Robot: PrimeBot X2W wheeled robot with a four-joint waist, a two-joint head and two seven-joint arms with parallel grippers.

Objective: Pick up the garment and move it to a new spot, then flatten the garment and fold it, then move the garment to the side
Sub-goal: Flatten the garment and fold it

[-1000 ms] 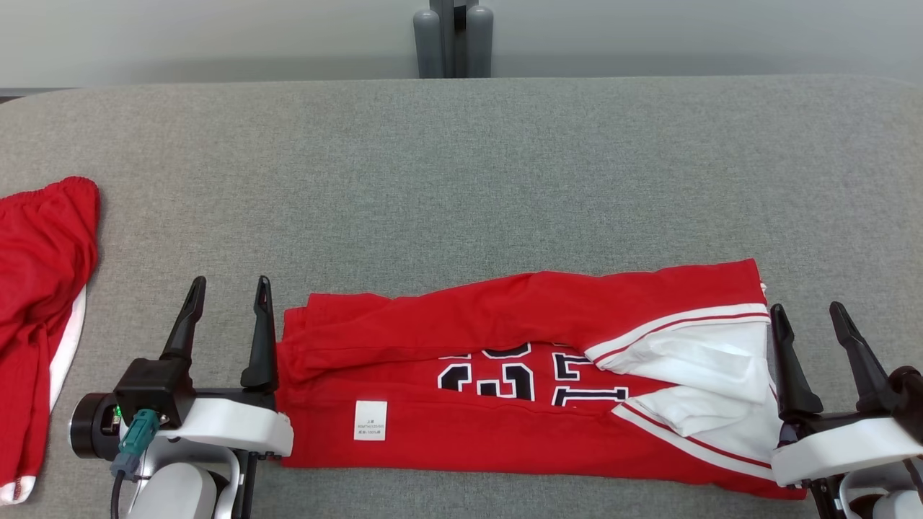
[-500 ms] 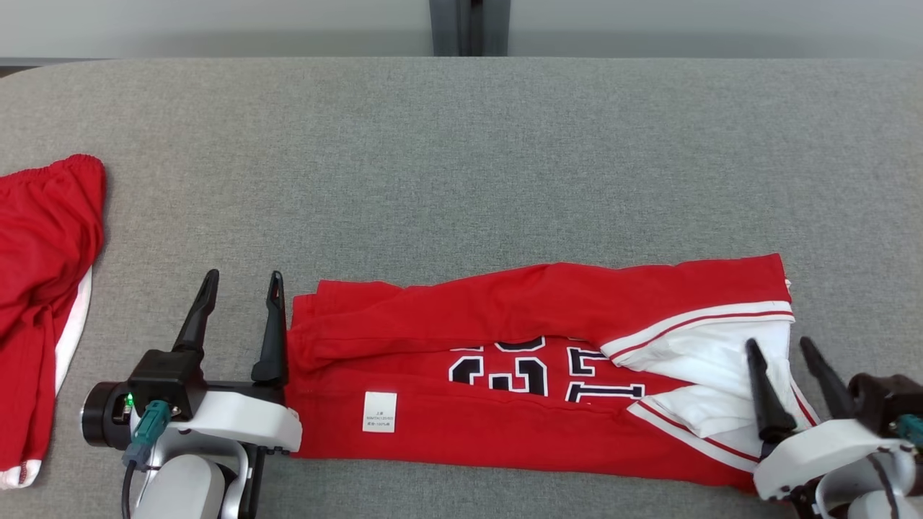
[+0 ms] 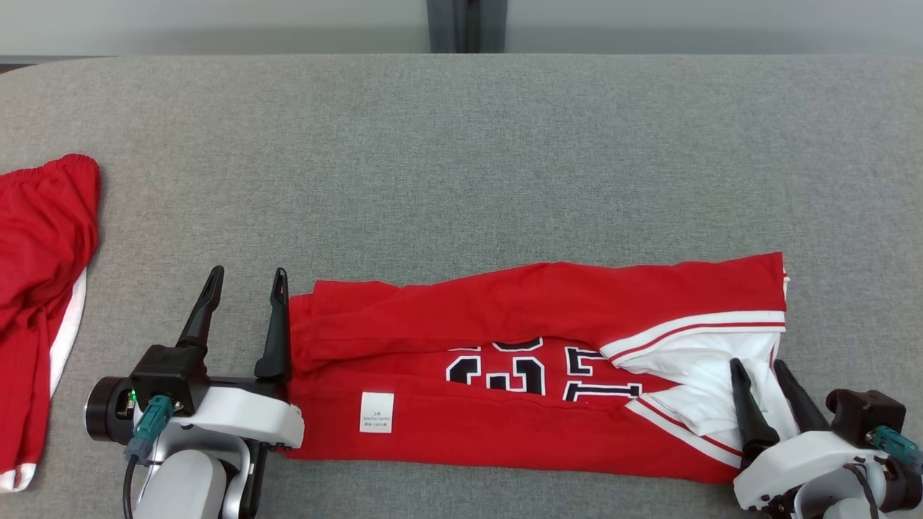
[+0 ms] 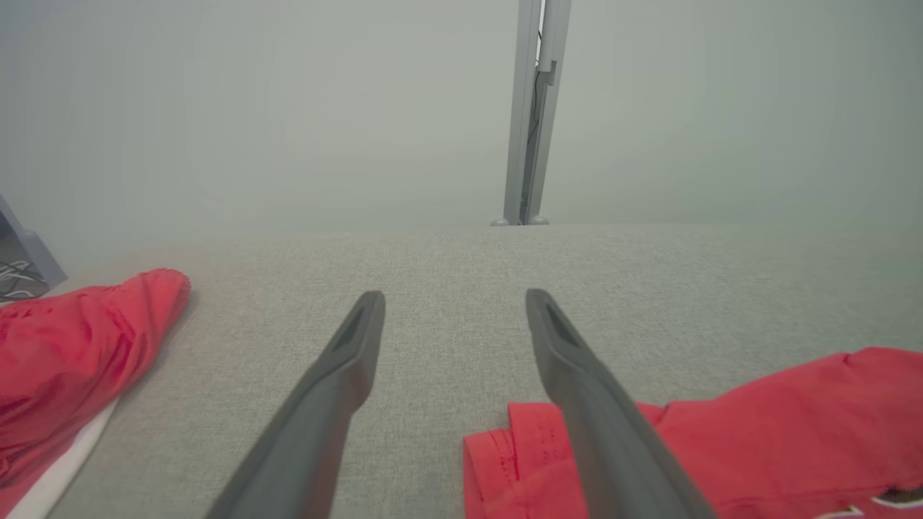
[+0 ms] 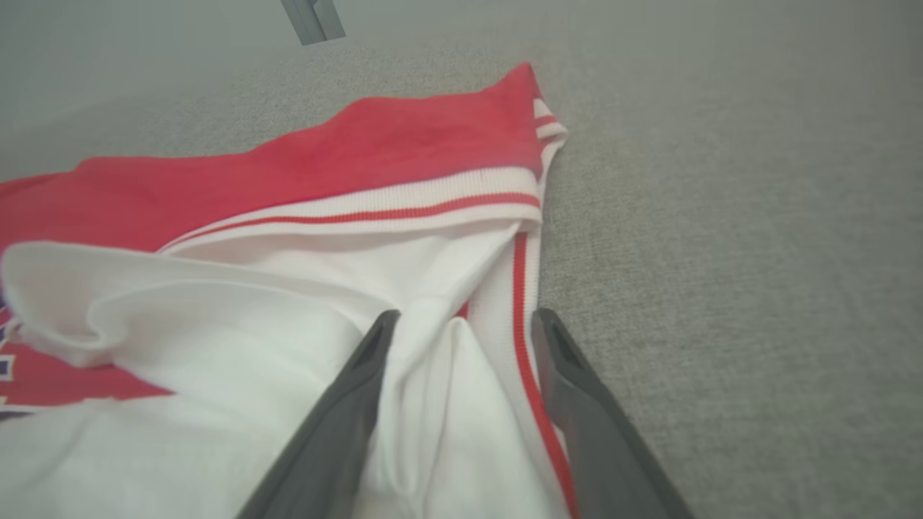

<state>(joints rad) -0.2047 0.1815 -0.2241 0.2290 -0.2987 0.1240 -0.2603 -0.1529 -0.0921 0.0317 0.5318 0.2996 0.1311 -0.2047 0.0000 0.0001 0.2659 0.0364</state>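
The garment (image 3: 505,303) is a red jersey with white trim and dark numbers, folded into a long band across the near part of the grey table (image 3: 461,158). My left gripper (image 3: 249,272) is open at the band's left end, its right finger along the red edge (image 4: 793,404) and bare table between the fingers (image 4: 353,360). My right gripper (image 3: 757,362) is open over the white right end. In the right wrist view its fingers (image 5: 339,418) straddle a raised fold of white fabric (image 5: 425,360), with the red-striped hem beside the right finger.
A second red garment (image 3: 43,238) with a white stripe lies at the table's left edge, also in the left wrist view (image 4: 65,339). A grey post (image 3: 465,25) stands behind the table's far edge. Bare grey tabletop stretches beyond the jersey.
My right gripper has moved left from beside the jersey's right edge to over its white end, fingers now around a fold. The head camera shifted slightly. The left gripper has stayed put.
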